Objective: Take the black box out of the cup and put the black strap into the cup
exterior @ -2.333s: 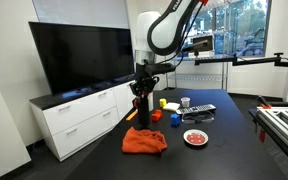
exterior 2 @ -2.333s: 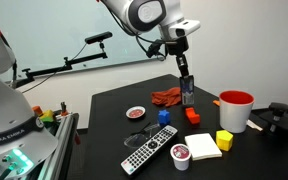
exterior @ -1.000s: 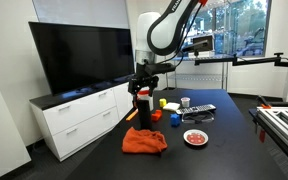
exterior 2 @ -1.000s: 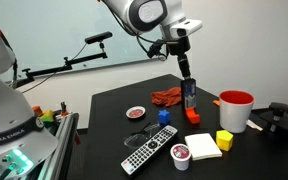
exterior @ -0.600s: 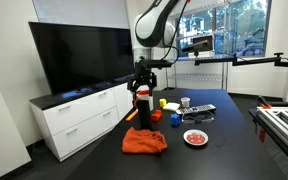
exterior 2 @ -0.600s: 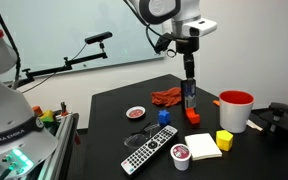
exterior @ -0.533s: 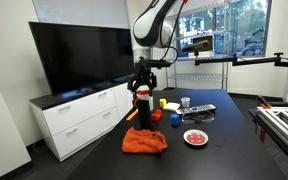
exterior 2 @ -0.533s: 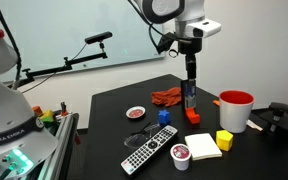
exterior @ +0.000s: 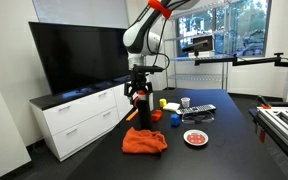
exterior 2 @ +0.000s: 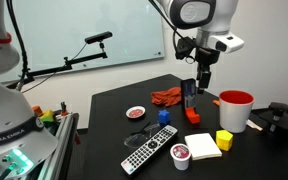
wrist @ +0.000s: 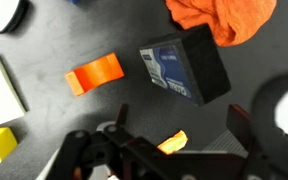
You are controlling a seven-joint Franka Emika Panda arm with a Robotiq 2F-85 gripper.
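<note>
The black tabletop carries everything. An orange cloth lies crumpled toward its far side. In an exterior view the white cup, red inside, stands at the right, well apart from the box; its inner bottom cannot be seen. The black box stands upright on the tabletop, outside the cup, just right of the cloth. The tool hangs just right of the box. The wrist view shows its fingers spread wide, gripping nothing, with the box beyond them beside an orange block. A remote and a white pad lie near, with a grey can between them, its top reddish. A small red-and-white dish sits at the left.
</note>
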